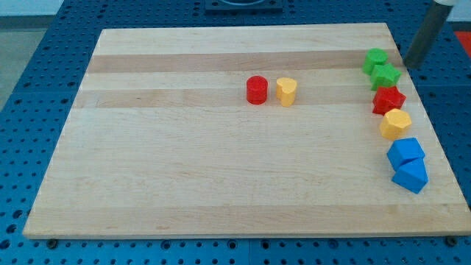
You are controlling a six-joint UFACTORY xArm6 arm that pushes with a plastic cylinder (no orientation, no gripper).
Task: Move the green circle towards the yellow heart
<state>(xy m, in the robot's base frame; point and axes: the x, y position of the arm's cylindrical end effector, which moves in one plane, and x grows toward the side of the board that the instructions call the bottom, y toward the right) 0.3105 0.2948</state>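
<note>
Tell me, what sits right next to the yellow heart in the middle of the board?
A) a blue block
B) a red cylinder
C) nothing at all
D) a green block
B: the red cylinder stands just to the view's left of the yellow heart, while the blue and green blocks line the view's right edge.

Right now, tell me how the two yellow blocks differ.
The yellow heart sits mid-board, right beside the red cylinder; the yellow hexagon sits in the column of blocks along the view's right edge, between the red star and a blue block. The heart is notched on top, the hexagon flat-sided. Both are yellow and similar in size.
</note>
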